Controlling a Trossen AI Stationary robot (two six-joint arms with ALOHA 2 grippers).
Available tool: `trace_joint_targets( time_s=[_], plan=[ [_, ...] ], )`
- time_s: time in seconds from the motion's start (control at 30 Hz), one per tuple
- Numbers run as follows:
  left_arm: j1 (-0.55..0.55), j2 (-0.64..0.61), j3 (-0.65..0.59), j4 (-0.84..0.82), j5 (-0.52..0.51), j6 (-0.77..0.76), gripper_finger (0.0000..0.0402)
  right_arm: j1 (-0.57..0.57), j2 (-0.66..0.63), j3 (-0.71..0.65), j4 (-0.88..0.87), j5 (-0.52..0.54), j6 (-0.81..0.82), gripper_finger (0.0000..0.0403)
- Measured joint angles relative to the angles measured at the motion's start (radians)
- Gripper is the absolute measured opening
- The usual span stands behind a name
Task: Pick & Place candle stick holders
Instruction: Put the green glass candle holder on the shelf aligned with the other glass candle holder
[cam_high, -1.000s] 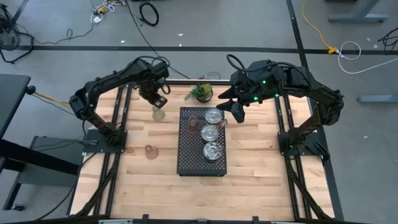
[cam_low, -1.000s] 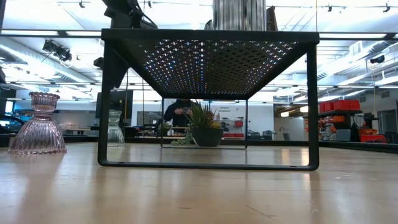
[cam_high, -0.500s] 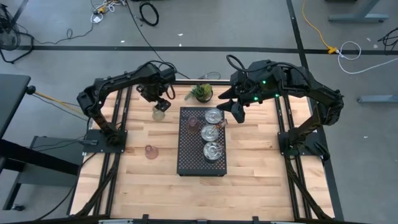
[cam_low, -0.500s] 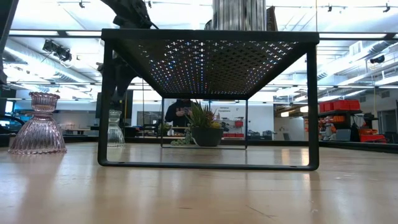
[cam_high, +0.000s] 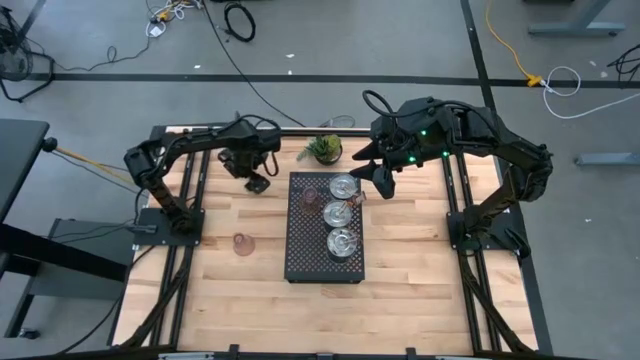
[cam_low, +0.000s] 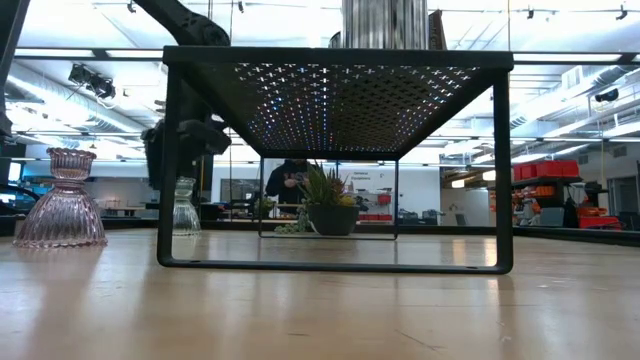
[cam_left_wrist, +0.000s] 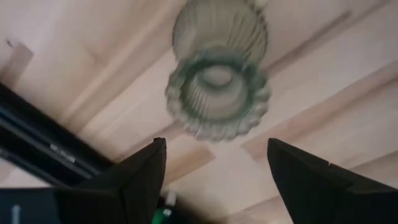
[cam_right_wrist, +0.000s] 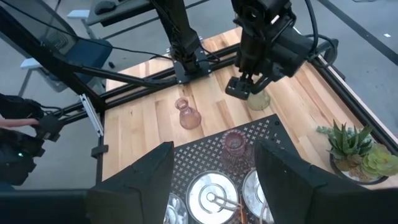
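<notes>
A black perforated tray carries three silver holders and a pink glass holder. Another pink glass holder stands on the table to the tray's left. A greenish glass holder stands upright on the table left of the tray's far end. My left gripper is open just above it, fingers pointing down, and hides it in the high view. My right gripper is open and empty above the tray's far right corner.
A small green potted plant stands just beyond the tray's far end. In the low view the tray stands on legs, with the greenish holder behind its left leg. A person shows in the room beyond the table.
My left gripper has come down toward the greenish glass holder and now covers it in the high view. The holder has kept its place. My right arm has kept still.
</notes>
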Motion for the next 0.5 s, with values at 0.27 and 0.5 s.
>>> trace_joint_targets(
  time_s=[0.27, 0.5],
  plan=[
    [-0.004, -0.007, 0.001, 0.095, 0.0, -0.008, 0.0284, 0.0, 0.0, 0.0, 0.012, 0.001, 0.001, 0.0222],
    [-0.003, -0.007, 0.001, 0.137, -0.027, 0.01, 0.0284, 0.0, 0.0, 0.0, 0.017, 0.002, 0.004, 0.0222]
  ],
)
